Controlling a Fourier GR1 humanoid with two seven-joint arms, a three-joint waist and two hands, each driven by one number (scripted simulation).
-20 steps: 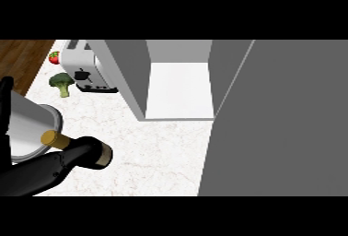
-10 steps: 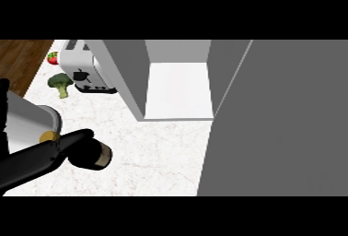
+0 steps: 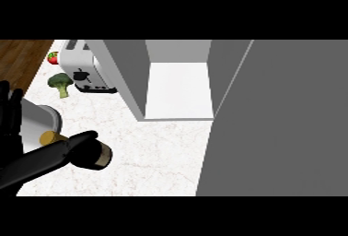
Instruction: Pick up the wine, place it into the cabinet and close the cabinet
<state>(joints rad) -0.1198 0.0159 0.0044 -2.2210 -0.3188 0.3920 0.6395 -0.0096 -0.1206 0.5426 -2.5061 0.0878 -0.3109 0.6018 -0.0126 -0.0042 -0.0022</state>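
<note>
Right hand: my right hand (image 3: pixel 65 156) comes in from the lower left corner. Its fingers are straight, pointing up at the left edge, and one long finger reaches across in front of the wine.
Wine: the wine (image 3: pixel 102 155) is behind that long finger and mostly hidden. Only a dark rounded end with a tan band pokes out past that finger, on the side toward the cabinet. I cannot tell whether it touches the counter.
Gold piece: a small gold piece (image 3: pixel 48 137) shows just behind my right hand. I cannot tell whether it belongs to the bottle.
Left hand: my left hand (image 3: pixel 8 110) is not in view. A grey object with a round rim stands on the counter by my right hand.
Cabinet: the cabinet (image 3: pixel 130 76) is ahead and to the right of my right hand, well apart, and stands open with a white floor inside.
Door: the door (image 3: pixel 279 129) is swung open, off to my hand's right.
Counter: white marbled counter (image 3: pixel 156 152) lies beneath my hand.
Far ahead: a toaster (image 3: pixel 85 69) stands just beside the cabinet's left wall. Left of it are a broccoli (image 3: pixel 60 84) and a red thing (image 3: pixel 53 57) too small to name.
</note>
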